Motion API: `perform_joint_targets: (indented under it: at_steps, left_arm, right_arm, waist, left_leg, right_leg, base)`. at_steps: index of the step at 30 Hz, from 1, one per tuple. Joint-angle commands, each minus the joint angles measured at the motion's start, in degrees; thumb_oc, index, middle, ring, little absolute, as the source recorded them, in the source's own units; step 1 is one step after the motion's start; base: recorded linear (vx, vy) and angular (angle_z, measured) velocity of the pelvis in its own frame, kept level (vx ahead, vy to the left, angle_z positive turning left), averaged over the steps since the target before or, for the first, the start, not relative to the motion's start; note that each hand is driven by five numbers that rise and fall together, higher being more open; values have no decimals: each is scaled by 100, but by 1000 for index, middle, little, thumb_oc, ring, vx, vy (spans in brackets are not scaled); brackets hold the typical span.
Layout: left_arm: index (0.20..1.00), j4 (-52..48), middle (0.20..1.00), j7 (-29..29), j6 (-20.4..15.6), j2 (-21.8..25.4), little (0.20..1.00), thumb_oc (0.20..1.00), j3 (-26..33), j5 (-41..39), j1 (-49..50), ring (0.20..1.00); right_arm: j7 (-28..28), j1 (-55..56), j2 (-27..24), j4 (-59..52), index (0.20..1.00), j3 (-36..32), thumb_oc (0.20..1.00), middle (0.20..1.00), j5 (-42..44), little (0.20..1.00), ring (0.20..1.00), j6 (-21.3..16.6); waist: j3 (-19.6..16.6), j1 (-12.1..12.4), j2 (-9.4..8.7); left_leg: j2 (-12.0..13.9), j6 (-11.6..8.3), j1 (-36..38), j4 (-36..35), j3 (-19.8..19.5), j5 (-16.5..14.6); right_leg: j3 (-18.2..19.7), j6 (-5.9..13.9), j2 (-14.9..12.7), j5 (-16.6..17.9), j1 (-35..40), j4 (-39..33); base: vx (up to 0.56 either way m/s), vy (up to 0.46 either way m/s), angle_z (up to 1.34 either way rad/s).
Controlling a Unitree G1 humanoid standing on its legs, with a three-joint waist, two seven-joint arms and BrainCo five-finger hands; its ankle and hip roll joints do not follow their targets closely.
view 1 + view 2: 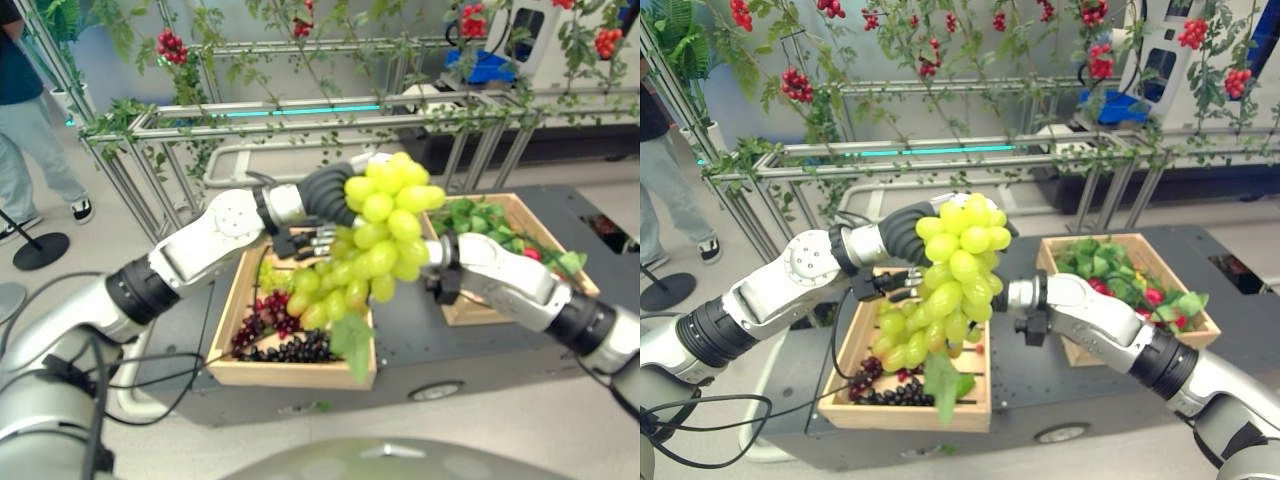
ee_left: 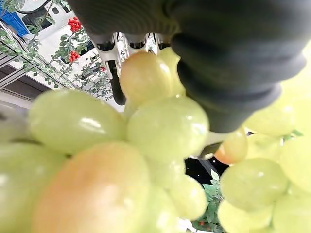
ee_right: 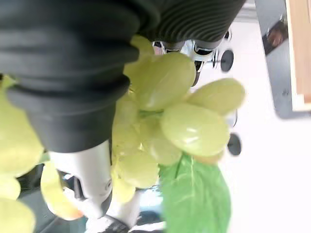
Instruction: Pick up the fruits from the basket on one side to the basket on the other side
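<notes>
Left eye view: a big bunch of green grapes (image 1: 375, 235) hung in the air between the two baskets, above the right edge of the left one.
Left hand: the left hand (image 1: 330, 195) sat at the top of the bunch, its dark ribbed cover against the upper grapes; in the left wrist view its fingers (image 2: 115, 73) reached down among the grapes, so it appeared to be holding the bunch near the stem.
Right hand: the right hand (image 1: 1015, 297) came in from the right, touching the bunch's right side; its fingers were hidden behind the fruit, so I could not tell whether they were wide or closed.
Left basket: a shallow wooden crate (image 1: 300, 375) at the near left of the dark tabletop (image 1: 470, 350), with dark purple grapes (image 1: 290, 348) and more green ones lying in it.
Right basket: a second wooden crate (image 1: 1130, 245) at the far right, holding green leaves and some red fruit (image 1: 1152, 297).
Background: a metal trellis (image 1: 300, 120) with vines and red berry clusters stood beyond the tabletop; a person's legs (image 1: 35, 160) showed at the far left.
Step in hand: judged a mid-air carry, likely a pass from left hand to right, with the bunch lifted out of the left basket.
Next move: the right hand would need a sure hold on the stem before the left lets go, then travel right and lower the bunch into the right basket without shedding grapes.
</notes>
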Motion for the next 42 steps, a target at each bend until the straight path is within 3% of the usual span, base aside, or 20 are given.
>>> perform_joint_targets:
  at_steps: [1,21,30,33,42]
  left_arm:
    - [200,369,200,63,-339,-207,200,200,201,-223,-778,200]
    - [200,444,200,25,-320,-564,200,200,863,13,-192,200]
    - [200,281,200,-29,-387,-329,200,200,1133,-155,-76,200]
    - [200,190,200,-86,-413,-58,200,200,1286,-325,26,200]
    - [200,172,200,-97,-514,420,200,200,1467,-484,123,200]
  right_arm:
    - [253,-199,-69,-814,1000,56,1000,1000,530,1000,1000,-114]
    - [285,1394,465,-1090,1000,-1162,1000,1000,573,1000,1000,-194]
    - [333,2261,96,-855,1000,-1911,1000,1000,591,1000,1000,-198]
    - [282,2667,-114,-694,1000,-2461,1000,1000,588,1000,1000,-315]
    - [279,3151,-476,-731,1000,-3129,1000,1000,720,1000,1000,-384]
  waist:
    - [-40,-54,-187]
    - [-43,-123,-173]
    - [-57,-171,-184]
    - [-78,-205,-178]
    - [-98,-264,-166]
  left_leg:
    - [-298,226,-58,3,146,-158]
    - [-276,230,-122,3,106,-137]
    - [-280,226,-157,3,69,-126]
    - [-289,224,-164,3,68,-125]
    - [-290,216,-143,3,96,-146]
  right_leg:
    - [-14,419,11,-702,385,305]
    - [-50,412,13,-704,337,320]
    - [-94,426,14,-697,329,317]
    - [-104,444,7,-688,320,318]
    - [-92,460,9,-691,323,331]
  base:
    - [0,0,0]
    - [0,0,0]
    - [0,-2,1]
    - [0,0,0]
    - [0,0,0]
